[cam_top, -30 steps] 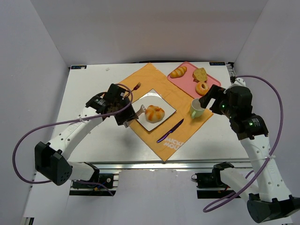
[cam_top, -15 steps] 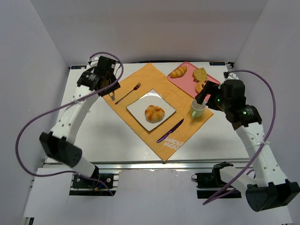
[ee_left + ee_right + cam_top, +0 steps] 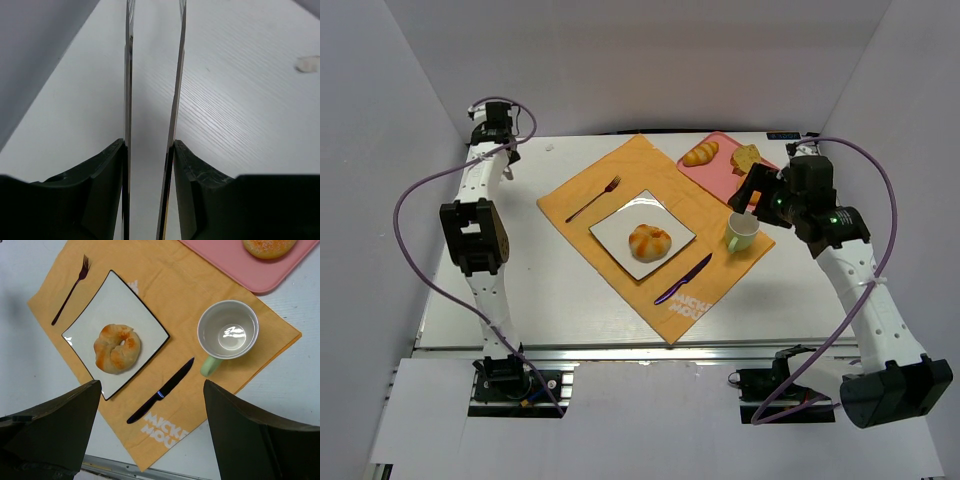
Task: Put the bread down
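**Item inspected:** the bread (image 3: 117, 348).

**Location:** It lies near the middle of the white square plate (image 3: 120, 295). The plate sits on the orange placemat (image 3: 170, 285) at the centre of the top view. The bread rests flat with its scored top upward and touches nothing but the plate. A fork (image 3: 71, 290) lies beside the plate to the upper left, and a knife (image 3: 161, 391) to the lower right. A green cup (image 3: 228, 332) stands further right. The pink tray (image 3: 720, 172), holding other baked goods, is at the upper right.

**My left gripper** (image 3: 155, 30): It is at the far upper left of the top view, over bare desk (image 3: 520, 290) and well apart from the bread. Its fingers stand narrow, with a slim gap between them and nothing in it.

**My right gripper** (image 3: 151, 390): It is at the right of the top view, near the cup and the tray, looking down on the place setting. Its fingers are wide apart and empty.

**Task status:** I judge the placing done or nearly so, since the bread sits on the plate and neither gripper touches it.

**Handling:**
- I judge the bread to be light, and soft under a glossy crust that may be somewhat slick.
- A hard squeeze would likely dent it.
- If I had to take it up again, I would come from above and close across its widest part, low on the sides.
- I would use light pressure and seat the fingers in the grooves between lobes, not on the crown.
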Robot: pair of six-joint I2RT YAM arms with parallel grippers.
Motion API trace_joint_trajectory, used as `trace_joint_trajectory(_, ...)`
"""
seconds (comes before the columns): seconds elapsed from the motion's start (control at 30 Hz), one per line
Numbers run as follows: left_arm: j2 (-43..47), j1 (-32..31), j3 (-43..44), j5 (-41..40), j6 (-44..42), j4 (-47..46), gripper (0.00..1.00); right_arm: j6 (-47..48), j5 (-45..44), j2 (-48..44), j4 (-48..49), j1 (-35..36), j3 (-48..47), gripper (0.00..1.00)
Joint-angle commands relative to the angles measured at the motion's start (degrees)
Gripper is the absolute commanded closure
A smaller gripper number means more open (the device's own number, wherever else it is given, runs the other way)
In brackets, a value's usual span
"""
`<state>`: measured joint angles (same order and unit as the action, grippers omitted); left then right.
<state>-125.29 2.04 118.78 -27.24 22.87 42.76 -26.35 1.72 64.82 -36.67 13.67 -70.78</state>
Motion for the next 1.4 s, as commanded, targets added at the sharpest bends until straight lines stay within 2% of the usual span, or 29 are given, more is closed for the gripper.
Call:
trace_joint_trajectory(0.0,-4.2,2.6,4.1,2.7,-7.0,-5.0,0.49,0.9,0.7,0.4,-0.1,0.1,-1.9,0.11)
trace_joint_trajectory(0.33,-7.1,5.0,-8.0,5.1,-12.9,-13.7,0.47,1.0,0.0,2.1,0.4,0.1,0.6,0.11)
trace_joint_trajectory(0.37,-7.2,5.0,-9.1,5.2,-12.8,-13.8,0.45,1.2,0.0,2.3,0.5,0.1,0.6,0.11)
trace_joint_trajectory(0.4,-7.2,5.1,-9.6,5.2,-12.8,-14.1,0.36,1.3,-0.1,2.3,0.5,0.1,0.6,0.11)
trace_joint_trajectory(0.47,-7.1,5.1,-10.4,4.7,-12.6,-14.2,0.28,1.4,0.0,2.6,0.7,0.0,0.5,0.11)
trace_joint_trajectory(0.63,-5.1,5.4,-11.4,3.9,-12.1,-12.5,0.21,1.7,0.1,3.0,0.2,0.0,-1.4,0.11)
trace_joint_trajectory(0.73,-1.7,5.5,-8.6,4.2,-11.5,-8.5,0.19,1.7,0.0,2.4,0.1,0.1,-2.1,0.11)
trace_joint_trajectory(0.83,4.3,5.5,-6.2,7.7,-8.6,-4.8,0.15,1.8,-0.4,2.0,0.3,0.1,-3.0,0.11)
trace_joint_trajectory(0.87,6.4,5.4,-6.4,9.0,-6.1,-4.2,0.08,1.9,-0.6,1.6,0.4,0.1,-3.0,0.11)
trace_joint_trajectory(0.9,11.3,5.4,-7.0,11.1,-4.6,-3.8,0.06,2.2,-0.7,1.5,0.5,0.1,-3.3,0.11)
trace_joint_trajectory(1.0,20.9,5.3,-14.9,13.3,1.8,-7.0,0.02,3.7,-0.8,1.0,1.1,0.0,-3.6,0.11)
trace_joint_trajectory(1.07,31.9,5.3,-23.8,13.4,6.4,-8.7,0.02,4.5,-0.8,0.4,2.1,0.1,-3.3,0.11)
trace_joint_trajectory(1.1,39.4,5.3,-26.5,11.6,7.9,-8.2,0.02,4.6,-0.7,0.2,2.4,0.0,-3.2,0.11)
trace_joint_trajectory(1.17,46.2,5.2,-33.1,8.6,10.1,-4.7,0.02,5.3,-0.4,0.3,2.3,0.1,-3.7,0.11)
trace_joint_trajectory(1.23,54.1,4.9,-35.6,3.9,10.9,-0.9,0.02,5.7,1.1,0.7,2.1,0.0,-3.9,0.11)
trace_joint_trajectory(1.33,62.3,4.7,-40.4,5.1,13.5,2.6,0.02,6.7,4.8,2.1,1.0,0.0,-5.5,0.11)
trace_joint_trajectory(1.37,68.2,4.6,-41.4,5.4,15.3,3.1,0.02,6.7,5.3,2.5,0.5,0.0,-5.8,0.11)
